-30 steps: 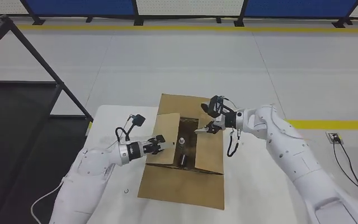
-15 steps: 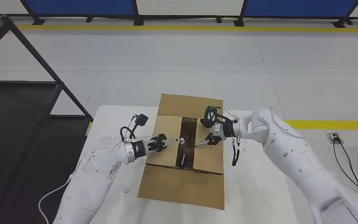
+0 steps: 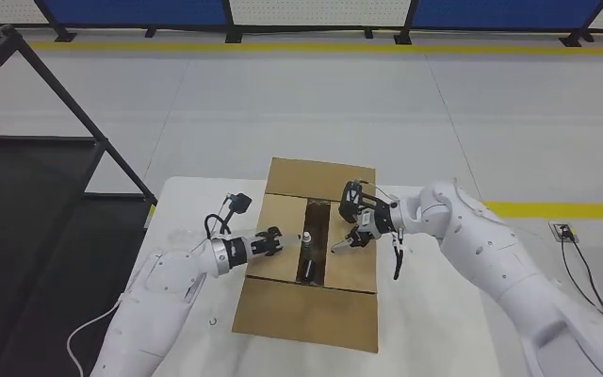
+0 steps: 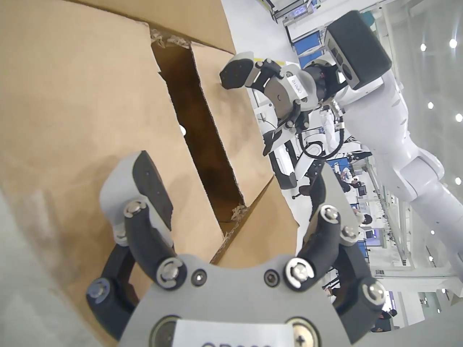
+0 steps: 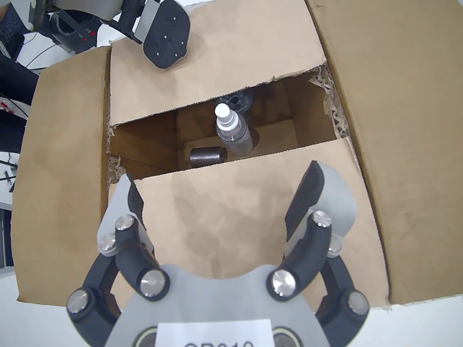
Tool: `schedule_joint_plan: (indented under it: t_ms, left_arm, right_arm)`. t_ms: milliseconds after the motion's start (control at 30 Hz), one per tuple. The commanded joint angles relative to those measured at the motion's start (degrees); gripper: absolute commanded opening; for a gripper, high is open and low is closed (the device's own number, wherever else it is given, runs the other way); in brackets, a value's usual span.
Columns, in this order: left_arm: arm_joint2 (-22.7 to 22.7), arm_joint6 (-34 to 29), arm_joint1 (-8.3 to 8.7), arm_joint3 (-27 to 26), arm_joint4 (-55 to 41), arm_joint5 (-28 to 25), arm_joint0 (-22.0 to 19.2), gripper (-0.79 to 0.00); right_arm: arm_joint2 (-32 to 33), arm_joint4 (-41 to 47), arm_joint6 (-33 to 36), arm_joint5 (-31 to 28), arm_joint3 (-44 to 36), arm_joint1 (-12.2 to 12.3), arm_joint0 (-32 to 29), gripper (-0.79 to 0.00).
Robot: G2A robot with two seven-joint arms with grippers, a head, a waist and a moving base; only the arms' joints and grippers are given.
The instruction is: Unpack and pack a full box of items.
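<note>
A brown cardboard box (image 3: pixel 306 316) stands on the white table, its two inner flaps lowered with a narrow gap between them. Through the gap I see an upright clear bottle with a white cap (image 5: pixel 231 128), a dark metal cylinder (image 5: pixel 206 156) lying beside it, and a black round part (image 5: pixel 238 101) behind. My right gripper (image 5: pixel 224 200) is open, just above the right flap (image 3: pixel 353 264). My left gripper (image 4: pixel 238 189) is open too, over the left flap (image 4: pixel 90 110) near the gap. In the top view the left gripper (image 3: pixel 271 241) and right gripper (image 3: pixel 347 231) face each other across the gap.
The outer flaps (image 3: pixel 320 177) lie spread flat at the box's far and near ends. The white table (image 3: pixel 184 203) has bare room to the left and right of the box. A black metal frame (image 3: pixel 57 104) stands off the table's left side.
Both inner flaps have come down, and the gap over the items has narrowed. The right gripper moved down and nearer over its flap; the left gripper edged toward the gap.
</note>
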Motion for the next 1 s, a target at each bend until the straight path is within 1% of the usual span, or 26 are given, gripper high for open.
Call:
schedule_joint_plan:
  t_ms: [0, 200, 333, 400, 567, 767, 867, 967]
  left_arm:
    - [0.2, 0.1, 0.0, 0.1, 0.1, 0.0, -0.1, 0.0]
    - [0.6, 0.4, 0.04, 0.5, 0.6, 0.7, -0.3, 0.0]
    - [0.9, 0.4, 0.08, 0.7, 1.0, 1.1, -0.4, 0.0]
    - [1.0, 0.5, 0.1, 0.7, 1.0, 1.0, -0.5, 0.0]
    - [0.0, 1.4, 0.27, -0.7, -0.4, 0.2, -0.3, 0.0]
    - [-3.1, 1.7, 0.86, -3.9, -3.6, -0.5, 0.2, 0.0]
    - [-5.6, 0.9, 1.37, -5.2, -6.0, -1.5, 0.8, 0.0]
    - [-8.5, -0.8, 2.08, -5.1, -7.7, -2.9, 1.4, 0.0]
  right_arm:
    - [-0.6, 0.7, 0.5, 0.0, 0.7, -0.3, 0.4, 0.0]
    - [-2.4, 3.1, 2.4, 0.0, 3.1, -1.5, 1.5, 0.0]
    - [-3.3, 3.9, 2.4, 0.0, 4.0, -2.1, 2.0, 0.0]
    - [-3.3, 3.9, 0.9, 0.0, 4.2, -2.2, 2.4, 0.0]
    - [-1.8, 4.1, -6.3, 0.0, 7.5, -1.6, 3.1, 0.0]
    - [1.5, 8.1, -14.0, 0.0, 14.2, -0.8, 2.7, 0.0]
    - [3.2, 11.9, -15.4, 0.0, 17.9, -1.0, 1.8, 0.0]
    - [4.3, 15.2, -14.7, 1.0, 21.2, -1.5, 0.7, 0.0]
